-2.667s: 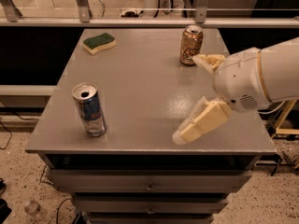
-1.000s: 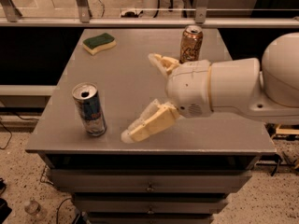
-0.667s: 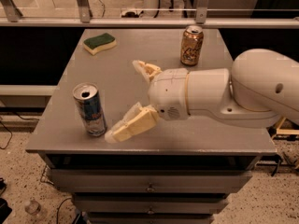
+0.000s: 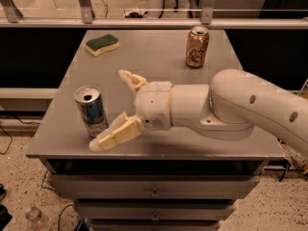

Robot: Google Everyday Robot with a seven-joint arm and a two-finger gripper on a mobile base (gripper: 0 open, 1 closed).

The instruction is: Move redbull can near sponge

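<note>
1. Camera view: wide-spread claw low over tabletop, just right of redbull can.
2. Redbull can upright near front-left edge, not gripped.
3. Sponge at far-left corner, well apart.
4. Tan can far right.

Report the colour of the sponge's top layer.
Dark green on the sponge, camera view. The open gripper is beside the redbull can.

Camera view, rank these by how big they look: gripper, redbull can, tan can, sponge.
1. gripper, open, beside the redbull can.
2. redbull can, close to the camera, which inflates it.
3. tan can.
4. sponge, close to the tan can in size, so that pair is unsure.
</note>
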